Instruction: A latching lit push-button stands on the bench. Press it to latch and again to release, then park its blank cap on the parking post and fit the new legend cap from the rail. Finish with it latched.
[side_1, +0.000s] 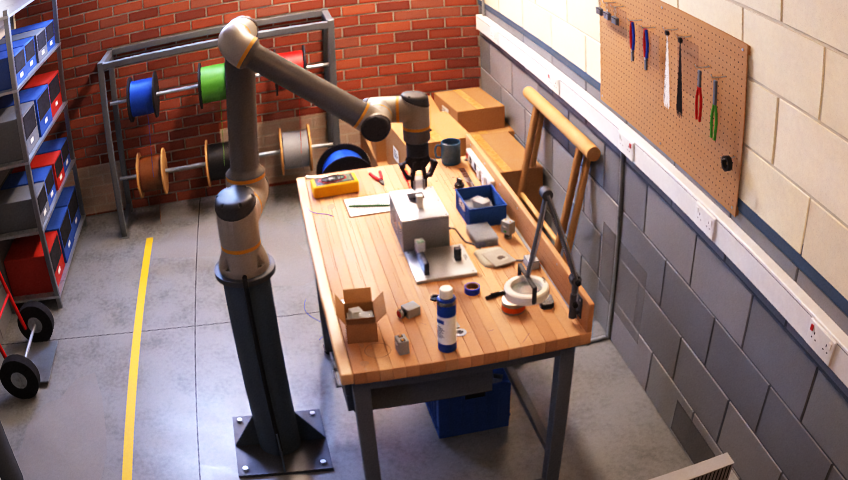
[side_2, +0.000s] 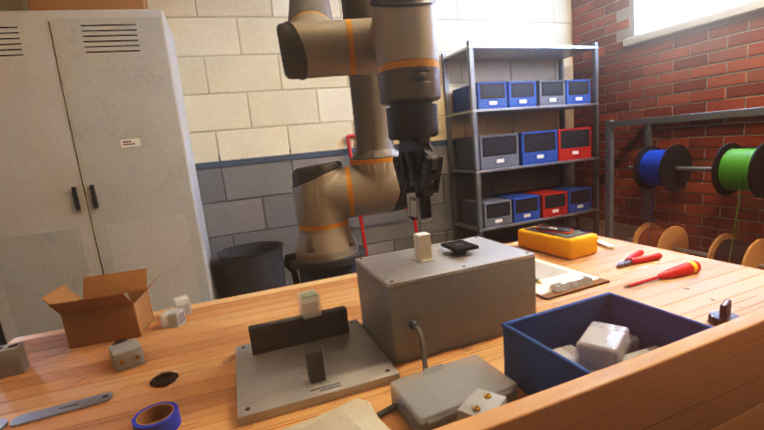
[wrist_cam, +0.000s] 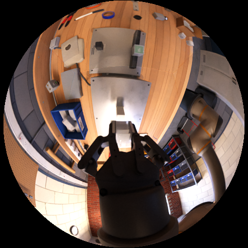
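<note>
The bare push-button stem (side_2: 422, 246) stands on top of the grey box (side_2: 445, 295), and the blank white cap (side_2: 414, 205) hangs a short way straight above it. On the grey plate (side_2: 315, 368) in front of the box, a dark rail (side_2: 298, 330) carries the legend cap (side_2: 309, 303) with its green face, and the short dark parking post (side_2: 315, 364) stands empty beside it. In the wrist camera the cap (wrist_cam: 123, 136) sits between the fingers, with the stem (wrist_cam: 120, 106) beyond it. My gripper (side_2: 417, 209) is closed and holds the blank cap.
A black disc (side_2: 458, 245) lies on the box top just right of the stem. A blue bin (side_2: 599, 334) holding grey blocks stands to the right of the box, and a grey pad (side_2: 452, 392) lies in front. A yellow meter (side_2: 557, 241) sits behind.
</note>
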